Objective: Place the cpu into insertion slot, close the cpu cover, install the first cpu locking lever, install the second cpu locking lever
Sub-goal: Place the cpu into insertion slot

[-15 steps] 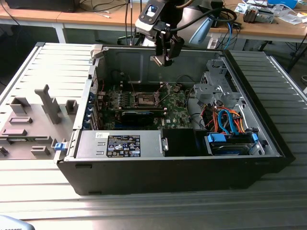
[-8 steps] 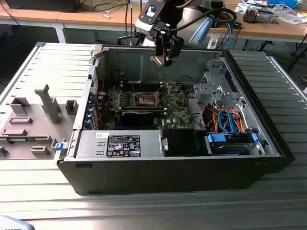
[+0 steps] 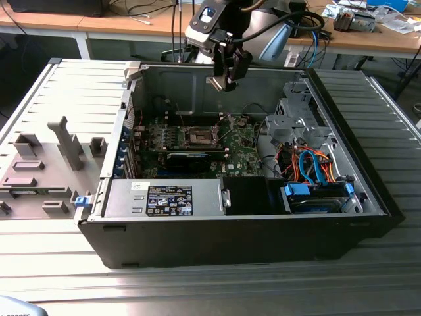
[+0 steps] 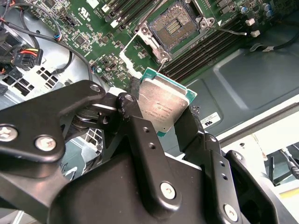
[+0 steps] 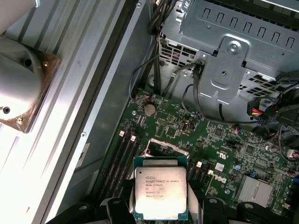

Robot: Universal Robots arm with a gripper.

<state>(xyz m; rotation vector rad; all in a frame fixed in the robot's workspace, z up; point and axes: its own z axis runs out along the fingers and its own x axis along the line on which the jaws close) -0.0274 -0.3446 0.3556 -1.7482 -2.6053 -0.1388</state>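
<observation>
A: What does the gripper [image 3: 227,78] have?

B: It is pinching the cpu [image 4: 163,105]. In the second wrist view two black fingers [image 4: 135,121] press against opposite edges of the chip, and its silvery metal top faces the camera.

A: Where does that put the chip?

B: Between the fingertips, up in the air. In the exterior view the gripper hangs above the open computer case [image 3: 230,243], close to its far wall, and the chip touches nothing but the fingers.

A: And the insertion slot [image 4: 180,25]?

B: Below the gripper, well apart from it, on the green motherboard [image 4: 93,28]. Its dark square centre lies uncovered inside the shiny metal rim. In the first wrist view the held chip hides part of it.

A: What else is near the gripper?

B: Long memory slots [image 4: 205,49] run beside the socket, beneath the gripper. A grey metal drive cage [image 5: 233,56] with cables stands off to one side.
</observation>
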